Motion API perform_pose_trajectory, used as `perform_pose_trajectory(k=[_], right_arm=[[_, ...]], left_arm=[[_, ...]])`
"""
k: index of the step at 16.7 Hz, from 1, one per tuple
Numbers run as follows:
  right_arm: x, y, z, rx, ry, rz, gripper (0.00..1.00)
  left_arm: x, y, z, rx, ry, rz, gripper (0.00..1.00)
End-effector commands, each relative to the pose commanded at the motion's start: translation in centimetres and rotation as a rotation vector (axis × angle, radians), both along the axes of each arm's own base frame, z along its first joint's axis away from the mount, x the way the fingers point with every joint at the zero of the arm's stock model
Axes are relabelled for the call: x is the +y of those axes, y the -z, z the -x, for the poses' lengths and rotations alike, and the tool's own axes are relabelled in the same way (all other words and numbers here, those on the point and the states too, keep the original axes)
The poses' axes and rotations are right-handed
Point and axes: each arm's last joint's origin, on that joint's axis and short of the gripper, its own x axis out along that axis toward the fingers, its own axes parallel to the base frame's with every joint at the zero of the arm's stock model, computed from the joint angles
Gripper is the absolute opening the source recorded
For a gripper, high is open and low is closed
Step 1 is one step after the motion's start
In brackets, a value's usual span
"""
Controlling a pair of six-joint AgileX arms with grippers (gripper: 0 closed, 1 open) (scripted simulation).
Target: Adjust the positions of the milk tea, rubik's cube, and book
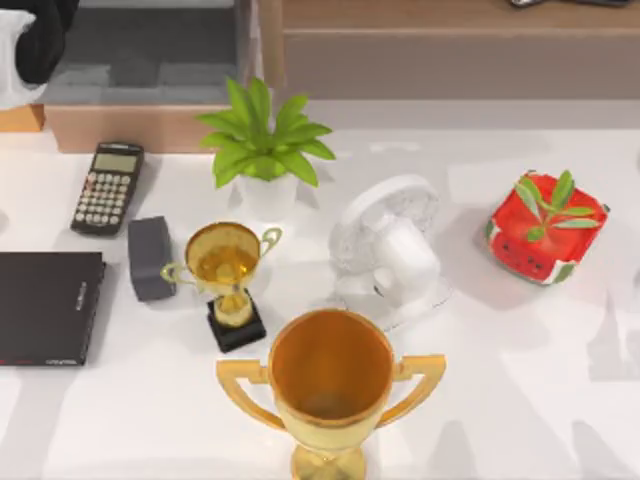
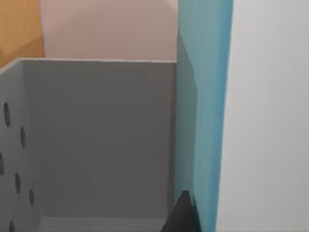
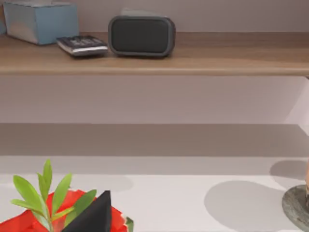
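Seemingly white table (image 1: 520, 380), wooden shelf (image 3: 203, 60).

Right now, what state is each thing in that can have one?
Book: upright, beside a grey bin's wall, in the left wrist view.
Calculator: lying flat, keys up.
Small trophy: upright.
Large trophy: upright, cup empty.
Desk fan: standing, tilted back.
Black notebook: closed, flat.
Watermelon planter: upright.
Potted plant: upright.

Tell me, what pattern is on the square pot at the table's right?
The pot is red like a watermelon slice, with dark seeds and a green rim, seen best in the top view.
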Motion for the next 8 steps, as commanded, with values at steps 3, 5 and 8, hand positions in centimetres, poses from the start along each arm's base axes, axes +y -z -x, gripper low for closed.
perform_pose_trajectory(k=[3,5,8], right_arm=[[0.00,0.00,0.00,0.000,0.000,0.000,1.00],[0.00,0.00,0.00,0.000,0.000,0.000,1.00],[0.00,0.00,0.00,0.000,0.000,0.000,1.00]], left_arm=[[0.00,-0.26,0.26,0.000,0.000,0.000,0.00],[0.09,-0.18,0.14,0.000,-0.003,-0.002,0.00],[0.26,-0.83,0.83,-0.025,0.022,-0.030,0.00]])
